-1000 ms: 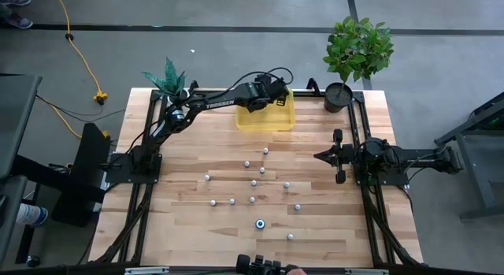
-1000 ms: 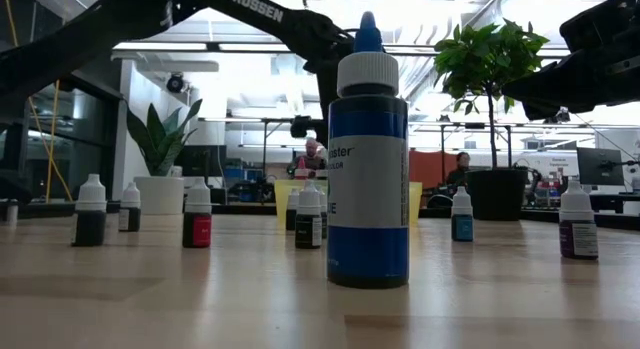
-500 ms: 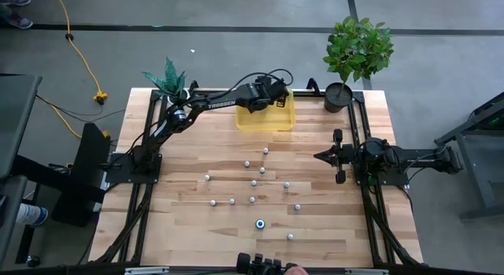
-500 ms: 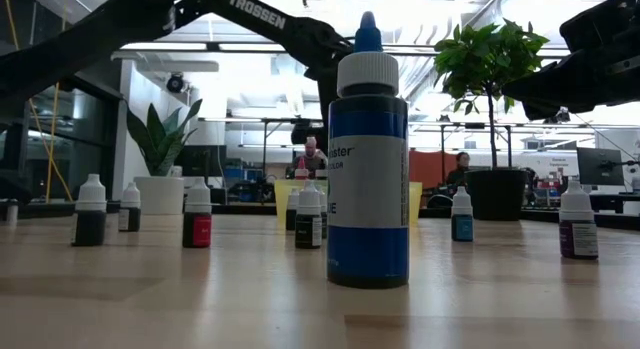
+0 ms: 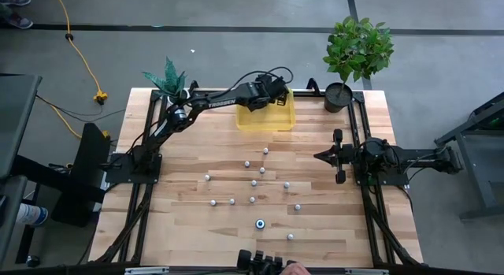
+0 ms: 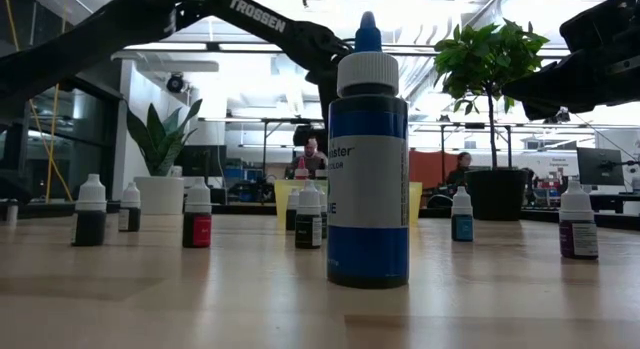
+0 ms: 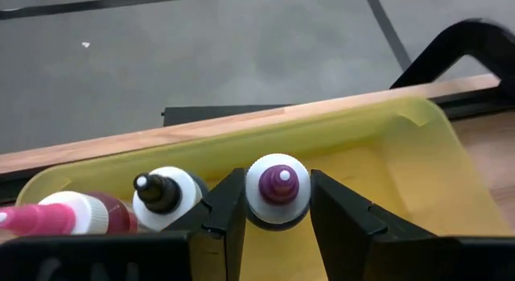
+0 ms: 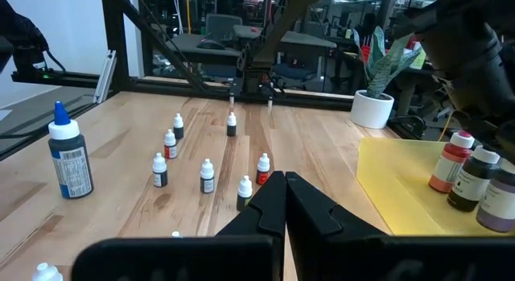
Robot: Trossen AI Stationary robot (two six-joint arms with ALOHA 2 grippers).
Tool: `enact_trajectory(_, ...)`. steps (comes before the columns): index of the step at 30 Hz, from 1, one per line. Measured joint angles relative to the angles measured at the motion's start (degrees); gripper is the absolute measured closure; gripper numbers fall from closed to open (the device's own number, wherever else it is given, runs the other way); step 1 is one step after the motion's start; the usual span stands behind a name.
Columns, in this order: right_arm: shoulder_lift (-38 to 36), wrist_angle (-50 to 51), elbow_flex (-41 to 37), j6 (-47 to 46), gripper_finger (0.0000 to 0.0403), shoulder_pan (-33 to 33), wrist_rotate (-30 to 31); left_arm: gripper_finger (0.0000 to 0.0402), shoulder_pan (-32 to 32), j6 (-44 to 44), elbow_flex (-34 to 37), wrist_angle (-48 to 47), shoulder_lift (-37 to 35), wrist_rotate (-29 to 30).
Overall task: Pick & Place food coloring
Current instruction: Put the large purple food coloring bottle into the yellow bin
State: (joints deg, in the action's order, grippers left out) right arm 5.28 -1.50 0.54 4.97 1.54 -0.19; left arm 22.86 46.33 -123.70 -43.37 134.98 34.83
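Food coloring: big blue-capped bottle [image 6: 367,149] upright on the worktop [image 5: 189,228], nearest the low camera; small whitish-capped bottles [image 5: 253,183] scattered mid-worktop, all upright, well apart from each other. Yellow tray [image 5: 279,121] at the worktop's far edge holds three larger bottles: purple-capped bottle [image 7: 278,188] upright, dark-capped bottle [image 7: 163,198] just beside it, pink-capped bottle [image 7: 60,219] upright too. Left gripper [image 7: 278,221] over the tray, jaws either side of the purple-capped bottle, slightly parted, cap nearly filling the gap; contact unclear. Right gripper [image 5: 318,156] waits at the worktop's right side, jaws closed, empty. Two potted plants [image 5: 358,50] at the far corners.
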Motion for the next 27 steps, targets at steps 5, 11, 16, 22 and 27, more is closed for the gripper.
enact_trajectory(5,0.0,0.0,0.0,0.0,0.0402,0.0,0.0,0.0289,0.0,0.0,0.0,-0.3,0.0,-1.0)
enact_trajectory(11,0.0,0.0,0.0,0.0,0.0402,0.0,0.0,0.0288,0.0,-0.7,0.0,-0.5,0.0,-1.0)
enact_trajectory(16,0.0,0.0,0.0,0.0,0.0402,0.0,0.0,0.0288,0.0,-2.1,0.0,-0.5,0.0,-1.4)
enact_trajectory(22,0.0,0.0,0.0,0.0,0.0402,0.0,0.0,0.0281,0.0,-2.6,0.0,-0.5,0.0,-1.4)
enact_trajectory(27,0.0,0.0,0.0,0.0,0.0402,0.0,0.0,0.0254,0.0,-2.6,0.0,-0.5,0.0,-1.4)
